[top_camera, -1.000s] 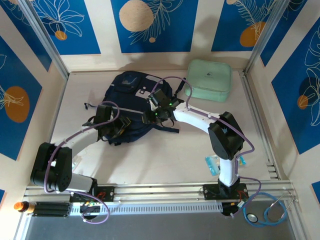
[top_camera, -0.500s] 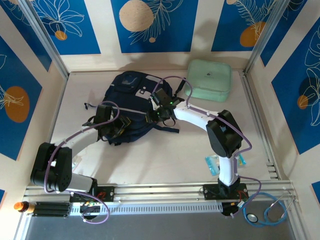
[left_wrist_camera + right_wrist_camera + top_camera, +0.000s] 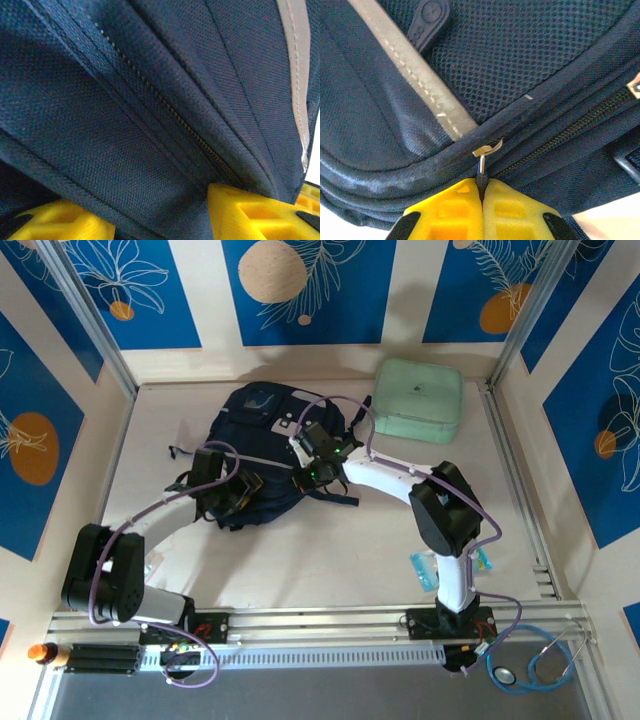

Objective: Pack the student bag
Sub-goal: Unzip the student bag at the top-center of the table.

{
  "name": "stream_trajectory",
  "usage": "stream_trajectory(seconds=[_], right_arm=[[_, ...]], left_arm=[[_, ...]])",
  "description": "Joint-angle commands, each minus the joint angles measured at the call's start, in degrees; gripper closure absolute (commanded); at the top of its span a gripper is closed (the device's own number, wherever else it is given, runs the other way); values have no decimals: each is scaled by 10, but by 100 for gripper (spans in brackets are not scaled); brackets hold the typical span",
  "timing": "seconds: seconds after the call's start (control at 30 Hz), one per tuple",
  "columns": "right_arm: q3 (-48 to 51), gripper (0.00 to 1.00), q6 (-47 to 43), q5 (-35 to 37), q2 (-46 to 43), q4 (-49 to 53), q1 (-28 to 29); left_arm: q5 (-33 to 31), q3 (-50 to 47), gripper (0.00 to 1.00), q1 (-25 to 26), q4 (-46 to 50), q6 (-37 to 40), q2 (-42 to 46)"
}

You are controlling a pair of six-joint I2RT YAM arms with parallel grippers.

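Student bag [image 3: 262, 435]: lies mid-table [image 3: 300, 550]. Right gripper [image 3: 481, 192] pinched tight on zip pull [image 3: 481, 167]; left gripper [image 3: 155, 220] half open around bag fabric. Step, judged: unzipping. Next: draw pull along track.

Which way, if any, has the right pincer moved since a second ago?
Yes: right pincer sank slightly, closing on the zipper pull of the student bag.
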State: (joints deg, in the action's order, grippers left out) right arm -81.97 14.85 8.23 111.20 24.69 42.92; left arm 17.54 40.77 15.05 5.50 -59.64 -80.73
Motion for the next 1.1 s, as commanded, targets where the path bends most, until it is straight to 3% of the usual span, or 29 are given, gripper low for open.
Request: stream_trajectory(seconds=[0.0, 0.23, 0.43, 0.7, 0.8, 0.93, 1.07], right_arm=[[38, 98, -37, -4, -40, -15, 16], [84, 100, -75, -46, -75, -51, 30], [50, 99, -100, -82, -59, -60, 67], [0, 97, 0, -41, -23, -47, 70], [61, 88, 30, -65, -78, -82, 52], [131, 62, 64, -88, -158, -110, 30], [141, 45, 131, -124, -186, -103, -3]], left_arm=[[15, 21, 50, 7, -40, -6, -8], [8, 22, 50, 10, -51, -19, -16], [24, 33, 50, 12, -61, -24, -29], [41, 26, 52, 6, -60, -28, -19], [55, 10, 52, -13, -56, -27, -1], [63, -11, 51, -35, -37, -9, 35], [76, 4, 48, -34, 21, 75, 71]])
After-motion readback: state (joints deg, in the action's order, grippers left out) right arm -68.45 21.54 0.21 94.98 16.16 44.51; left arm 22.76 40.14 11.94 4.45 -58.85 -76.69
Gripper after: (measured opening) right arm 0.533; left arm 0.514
